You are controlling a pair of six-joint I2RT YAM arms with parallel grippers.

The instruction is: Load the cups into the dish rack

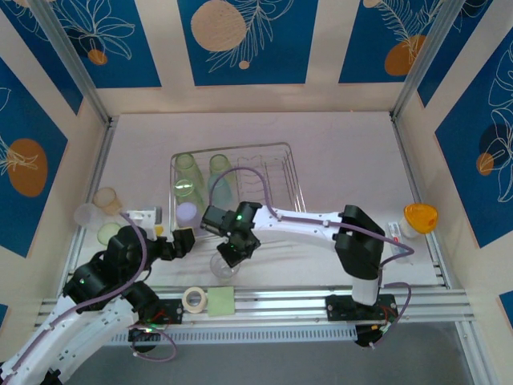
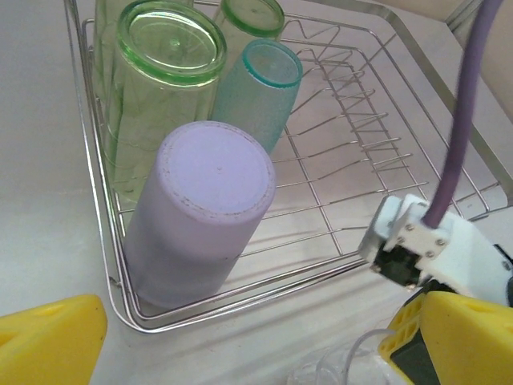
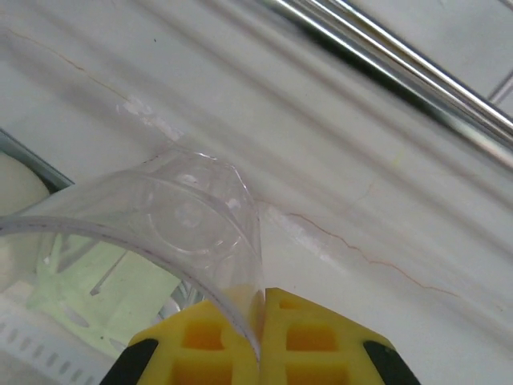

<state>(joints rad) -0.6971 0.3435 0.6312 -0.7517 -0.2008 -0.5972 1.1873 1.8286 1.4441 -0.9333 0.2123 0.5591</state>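
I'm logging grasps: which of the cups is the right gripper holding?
The clear cup, just outside the near edge of the dish rack: the right gripper pinches its wall. The lavender cup, teal cup and green cups sit inside it, untouched.

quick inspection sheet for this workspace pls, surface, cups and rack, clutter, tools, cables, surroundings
surface: white table, fine hairline marks near the right tool.
job's things: dish rack holds three light green cups, a teal cup and a lavender cup; a peach cup, a pale cup and a green cup sit outside, left of it.
clutter: tape roll, pale green pad, orange dome piece.
tools: left tool open, holding nothing; right tool shut on the wall of a clear cup.
cables: purple cable arcs over the rack.
surroundings: blue patterned panels, metal rails at the near edge.
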